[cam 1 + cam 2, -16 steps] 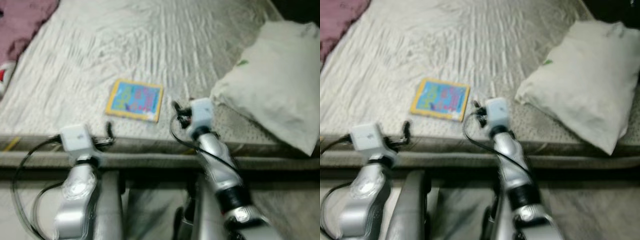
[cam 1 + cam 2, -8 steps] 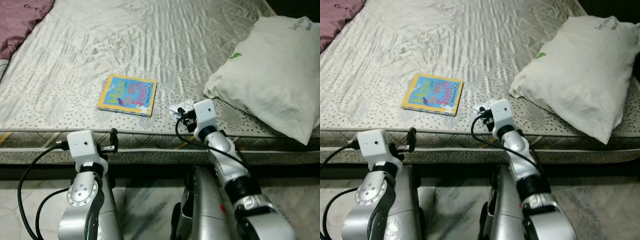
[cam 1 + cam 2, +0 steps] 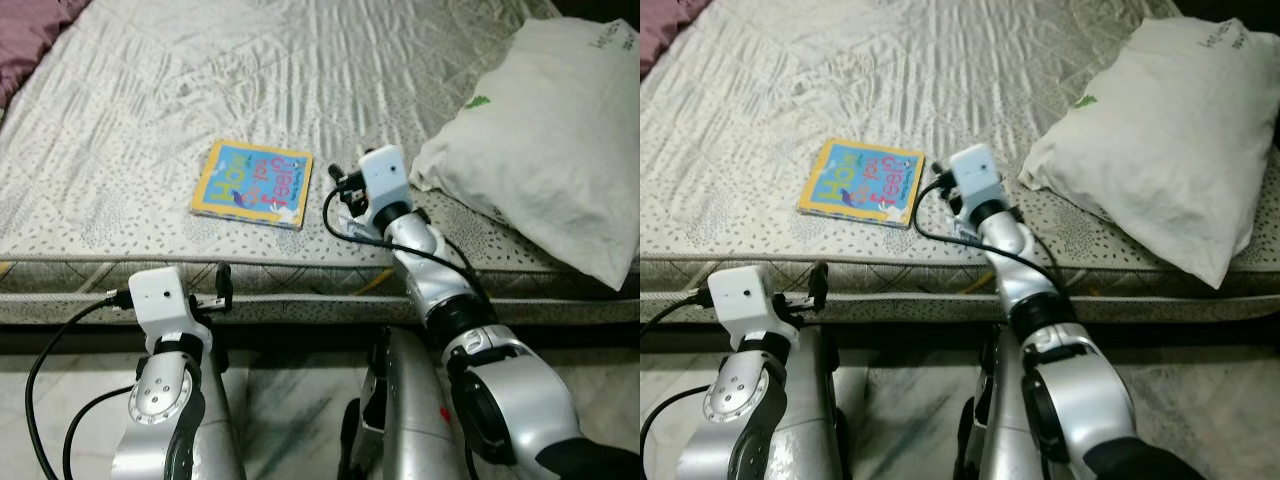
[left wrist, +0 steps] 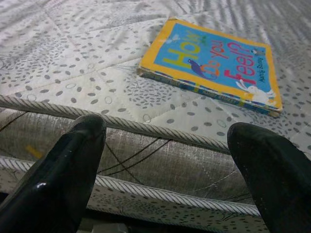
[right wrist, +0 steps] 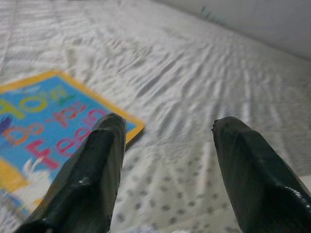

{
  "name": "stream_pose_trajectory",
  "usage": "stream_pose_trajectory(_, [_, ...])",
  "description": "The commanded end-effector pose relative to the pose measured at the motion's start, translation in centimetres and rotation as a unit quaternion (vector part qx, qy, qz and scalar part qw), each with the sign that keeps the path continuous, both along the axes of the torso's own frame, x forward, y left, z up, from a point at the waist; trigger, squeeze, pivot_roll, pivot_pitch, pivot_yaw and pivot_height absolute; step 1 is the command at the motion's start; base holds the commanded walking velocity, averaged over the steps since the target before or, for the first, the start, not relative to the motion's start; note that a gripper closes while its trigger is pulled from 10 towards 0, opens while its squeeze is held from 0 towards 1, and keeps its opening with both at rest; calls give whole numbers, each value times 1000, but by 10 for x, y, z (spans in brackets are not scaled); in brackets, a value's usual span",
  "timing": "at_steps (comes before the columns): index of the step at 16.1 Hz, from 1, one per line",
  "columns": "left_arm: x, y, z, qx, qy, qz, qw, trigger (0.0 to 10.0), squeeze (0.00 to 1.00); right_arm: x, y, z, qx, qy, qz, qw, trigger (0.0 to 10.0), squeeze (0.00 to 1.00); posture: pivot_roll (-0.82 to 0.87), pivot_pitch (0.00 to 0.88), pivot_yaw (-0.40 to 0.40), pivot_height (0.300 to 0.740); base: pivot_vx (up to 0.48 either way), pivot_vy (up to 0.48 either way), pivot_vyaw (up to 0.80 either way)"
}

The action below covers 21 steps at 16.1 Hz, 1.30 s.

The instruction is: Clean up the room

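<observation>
A children's board book [image 3: 252, 184] with a blue cover and yellow border lies flat on the grey quilted mattress [image 3: 130, 120], near its front edge. My right gripper [image 3: 341, 190] hovers open over the mattress just right of the book; in the right wrist view the book's corner [image 5: 43, 141] lies beyond one finger [image 5: 90, 179]. My left gripper [image 3: 222, 284] is open and held low in front of the mattress's side; in its wrist view the book [image 4: 211, 65] lies further back on the mattress, between and beyond the black fingers [image 4: 63, 170].
A large white pillow [image 3: 545, 140] rests on the bed's right side, close to my right arm. A pink blanket [image 3: 30, 30] shows at the far left corner. The mattress's piped front edge [image 3: 300, 298] runs across below; pale tiled floor [image 3: 290, 410] lies under me.
My right gripper has reached forward over the mattress and now sits beside the book's right edge. The left arm has stayed low at the bed's front.
</observation>
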State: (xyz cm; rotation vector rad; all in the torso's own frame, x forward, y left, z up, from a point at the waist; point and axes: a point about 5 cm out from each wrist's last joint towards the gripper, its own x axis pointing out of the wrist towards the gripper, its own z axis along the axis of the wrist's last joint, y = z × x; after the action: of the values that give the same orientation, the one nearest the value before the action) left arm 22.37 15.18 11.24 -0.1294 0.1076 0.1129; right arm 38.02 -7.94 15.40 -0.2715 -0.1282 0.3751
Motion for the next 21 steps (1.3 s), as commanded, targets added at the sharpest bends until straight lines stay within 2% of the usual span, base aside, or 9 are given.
stream_pose_trajectory(1, [-4,-4,0,-5,6,2,1000,10000,0,1,3,-3,-22,4,2,1000,10000,1000,280,242,-101,516,0,0,0])
stream_pose_trajectory(2, [-5,-4,0,-6,7,3,1000,10000,0,1,5,-8,-34,17,-1,999,10000,565,280,242,-102,516,0,0,0])
stream_pose_trajectory(3, [-5,-4,-1,-7,8,3,1000,10000,0,1,5,-13,-45,29,-10,999,10000,0,276,242,-104,516,0,0,0])
stream_pose_trajectory(7, [0,-10,1,-11,3,-3,1000,10000,0,-2,6,-36,-65,90,-74,991,10000,0,293,238,-110,516,0,0,0])
stream_pose_trajectory(8, [-1,-7,1,-10,3,0,1000,10000,0,-5,5,-47,-77,122,-94,985,10000,0,296,238,-113,516,0,0,0])
stream_pose_trajectory(15, [4,-6,1,-8,2,3,1000,10000,0,-25,6,-84,-101,202,-84,971,10000,0,302,216,-122,516,0,0,0])
stream_pose_trajectory(16, [6,-7,1,-8,0,1,1000,10000,0,-28,7,-89,-107,216,-76,968,4549,0,304,208,-123,516,0,0,0])
stream_pose_trajectory(17, [8,-6,2,-8,-4,2,1000,10000,0,-30,9,-93,-101,226,-68,966,0,0,306,202,-124,516,0,0,0])
stream_pose_trajectory(21, [19,-1,7,-2,-20,8,1000,10000,0,-26,8,-87,-99,222,-68,968,0,0,318,151,-131,516,0,0,0])
